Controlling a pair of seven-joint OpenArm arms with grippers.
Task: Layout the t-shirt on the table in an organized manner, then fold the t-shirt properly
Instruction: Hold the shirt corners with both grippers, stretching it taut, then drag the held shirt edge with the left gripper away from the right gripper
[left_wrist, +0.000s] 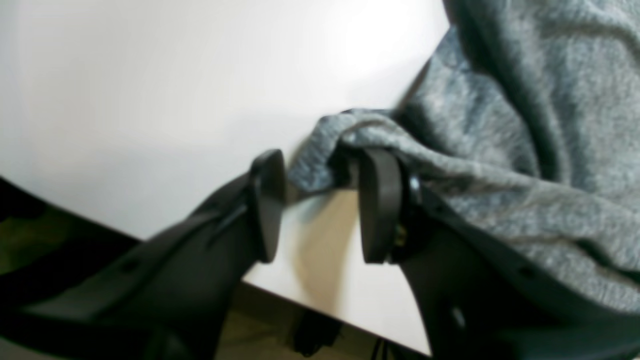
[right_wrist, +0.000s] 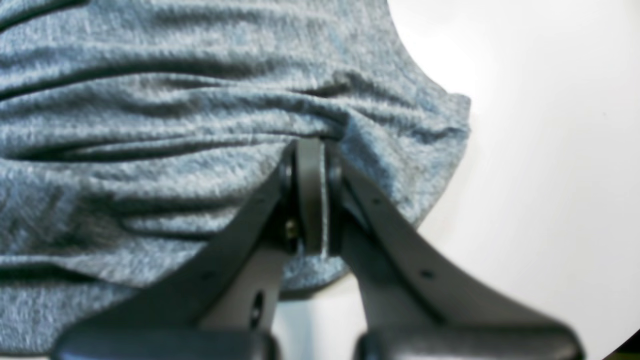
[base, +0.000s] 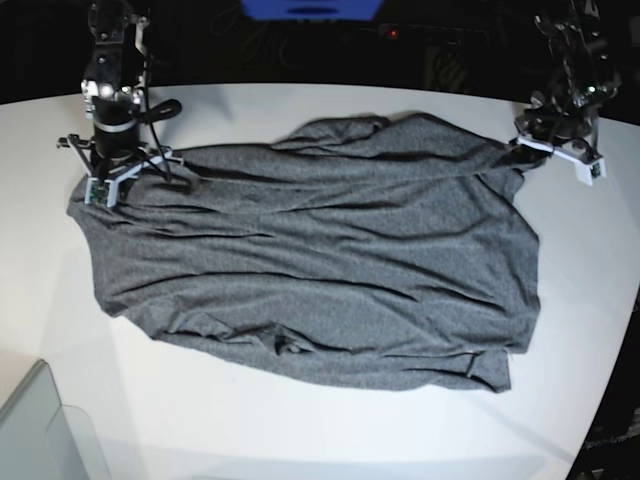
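**Spread the shirt taut and level**

The t-shirt (base: 310, 255) lies wrinkled across the table (base: 300, 440), reaching toward its far corners. The right gripper (right_wrist: 311, 150) pinches a corner fold tight. The left gripper (left_wrist: 320, 175) has parted jaws with cloth between them, seemingly not yet clamped. Secure that hold, then draw both corners apart evenly.

We see the t-shirt (base: 320, 260) in heather dark grey, plain, no print; close up in both wrist views it reads as mottled blue-grey knit with darker fold shadows. The table (base: 300, 430) is plain white, smooth. We note the left gripper (left_wrist: 322, 200) and right gripper (right_wrist: 311, 195) fingers are matte black. A translucent grey bin corner (base: 40, 430) sits lower left. Background is black, with a blue shape (base: 310, 9) at top.
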